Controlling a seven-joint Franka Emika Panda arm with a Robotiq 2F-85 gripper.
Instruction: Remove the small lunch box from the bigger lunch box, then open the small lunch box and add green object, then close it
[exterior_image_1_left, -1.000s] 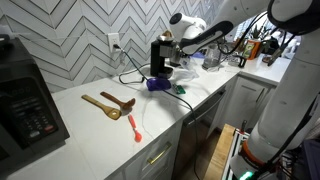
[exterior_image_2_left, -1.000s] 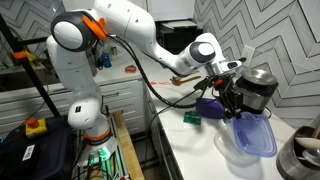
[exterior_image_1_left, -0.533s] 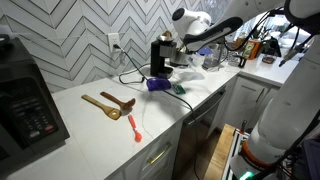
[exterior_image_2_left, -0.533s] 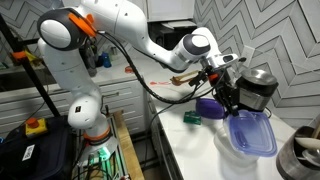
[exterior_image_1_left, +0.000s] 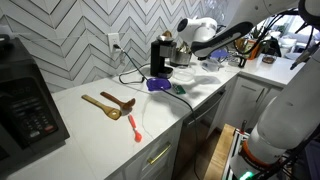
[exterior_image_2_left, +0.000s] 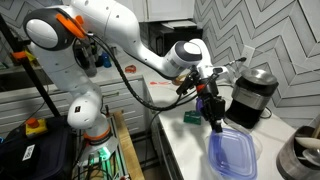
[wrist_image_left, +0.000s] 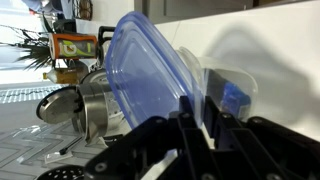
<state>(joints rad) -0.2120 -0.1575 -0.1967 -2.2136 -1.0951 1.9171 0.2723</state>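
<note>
My gripper (exterior_image_2_left: 217, 122) is shut on the rim of the bigger lunch box (exterior_image_2_left: 232, 155), which has a purple-blue lid on a clear base, and holds it tilted above the counter. In the wrist view the lid (wrist_image_left: 150, 70) stands mid-frame just above the jaws (wrist_image_left: 190, 112). A small blue shape (wrist_image_left: 235, 95) shows through the clear base. In an exterior view the small lunch box (exterior_image_1_left: 158, 84) stands on the counter in front of the coffee machine. The tiny green object (exterior_image_1_left: 181, 90) lies beside it and also shows in the other exterior view (exterior_image_2_left: 190, 118). The gripper (exterior_image_1_left: 202, 57) is up and to their right.
A black coffee machine (exterior_image_1_left: 160, 55) stands against the wall and shows in both exterior views (exterior_image_2_left: 250, 95). Two wooden spoons (exterior_image_1_left: 108, 104) and a red-orange utensil (exterior_image_1_left: 134, 128) lie mid-counter. A black appliance (exterior_image_1_left: 25, 100) stands at the far end. Metal pots (wrist_image_left: 80, 105) stand nearby.
My gripper has carried the bigger lunch box away from the coffee machine and the small box, along the counter. The small box and the green object have not moved.
</note>
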